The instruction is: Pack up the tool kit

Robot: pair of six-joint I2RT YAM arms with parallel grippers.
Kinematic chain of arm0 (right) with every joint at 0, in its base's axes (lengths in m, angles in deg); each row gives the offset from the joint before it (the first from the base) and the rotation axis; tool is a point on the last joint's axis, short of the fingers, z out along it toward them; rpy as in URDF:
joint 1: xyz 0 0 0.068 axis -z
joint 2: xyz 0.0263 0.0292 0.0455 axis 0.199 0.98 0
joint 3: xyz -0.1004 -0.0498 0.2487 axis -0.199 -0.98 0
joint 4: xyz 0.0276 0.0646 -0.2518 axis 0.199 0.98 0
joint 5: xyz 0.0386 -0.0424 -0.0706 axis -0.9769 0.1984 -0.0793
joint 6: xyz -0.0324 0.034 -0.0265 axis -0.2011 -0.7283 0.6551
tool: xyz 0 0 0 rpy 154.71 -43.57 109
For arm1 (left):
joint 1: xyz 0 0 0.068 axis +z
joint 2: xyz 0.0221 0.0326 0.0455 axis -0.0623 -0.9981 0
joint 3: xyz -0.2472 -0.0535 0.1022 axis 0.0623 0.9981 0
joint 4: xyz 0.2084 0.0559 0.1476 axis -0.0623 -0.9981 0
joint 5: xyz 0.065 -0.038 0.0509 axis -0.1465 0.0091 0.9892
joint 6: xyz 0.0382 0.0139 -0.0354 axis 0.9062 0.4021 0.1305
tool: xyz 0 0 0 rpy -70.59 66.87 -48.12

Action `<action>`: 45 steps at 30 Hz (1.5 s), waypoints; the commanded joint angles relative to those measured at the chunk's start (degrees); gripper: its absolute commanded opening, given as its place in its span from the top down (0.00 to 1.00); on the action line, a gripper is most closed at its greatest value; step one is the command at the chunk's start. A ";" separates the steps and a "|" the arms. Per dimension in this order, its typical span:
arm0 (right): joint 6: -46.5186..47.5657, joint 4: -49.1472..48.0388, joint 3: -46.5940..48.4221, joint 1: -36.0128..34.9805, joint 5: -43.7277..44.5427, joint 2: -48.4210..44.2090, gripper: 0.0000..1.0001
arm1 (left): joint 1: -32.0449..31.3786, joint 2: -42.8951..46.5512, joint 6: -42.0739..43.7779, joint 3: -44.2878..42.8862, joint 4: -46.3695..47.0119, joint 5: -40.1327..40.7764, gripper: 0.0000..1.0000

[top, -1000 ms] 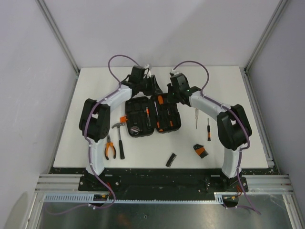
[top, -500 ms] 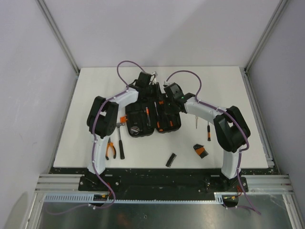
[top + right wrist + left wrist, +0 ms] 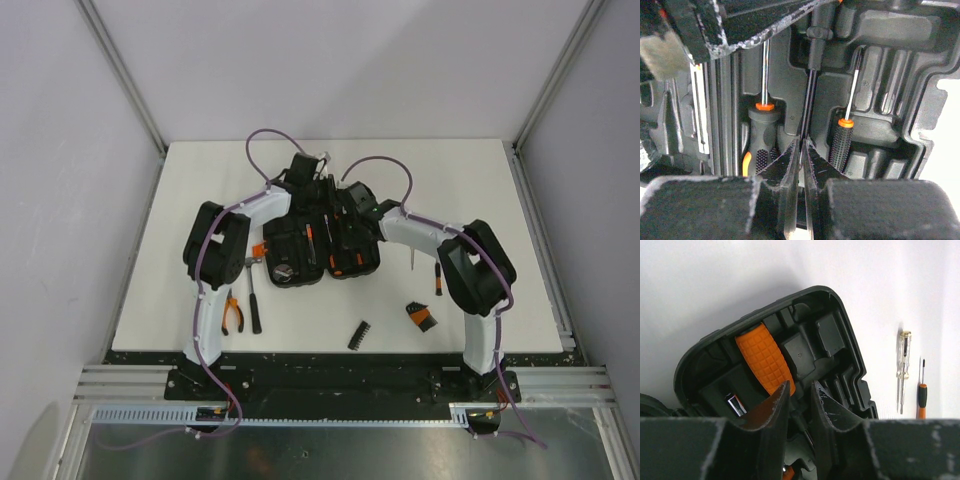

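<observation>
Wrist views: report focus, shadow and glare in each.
Left wrist view: the left fingers in the foreground are soft and dark, the case is sharper, and it casts a soft shadow on the bright table. Right wrist view: the right fingers are blurred, the case interior is dim, and the table at the right edge is blown out to white.

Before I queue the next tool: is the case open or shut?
Open: the case lies spread in two halves, insides facing up, screwdrivers seated in it.

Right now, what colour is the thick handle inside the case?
The handle is orange, grid-patterned; clearest in the left wrist view.
</observation>
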 commanded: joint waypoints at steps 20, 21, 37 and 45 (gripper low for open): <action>3.11 6.61 -0.09 -1.88 1.75 7.68 1.00 | -0.87 -2.59 0.49 3.96 -2.22 2.06 0.73; 3.11 6.74 -0.10 -1.88 1.60 8.09 1.00 | -0.90 -2.63 0.47 3.97 -2.30 2.06 0.73; 2.97 8.86 -0.19 -0.91 -4.38 13.10 1.00 | -0.93 -3.14 0.70 5.35 -2.83 2.43 0.74; 3.76 9.98 -1.59 -1.17 -5.96 10.55 1.00 | -0.94 -3.36 0.80 5.11 -3.15 2.84 0.74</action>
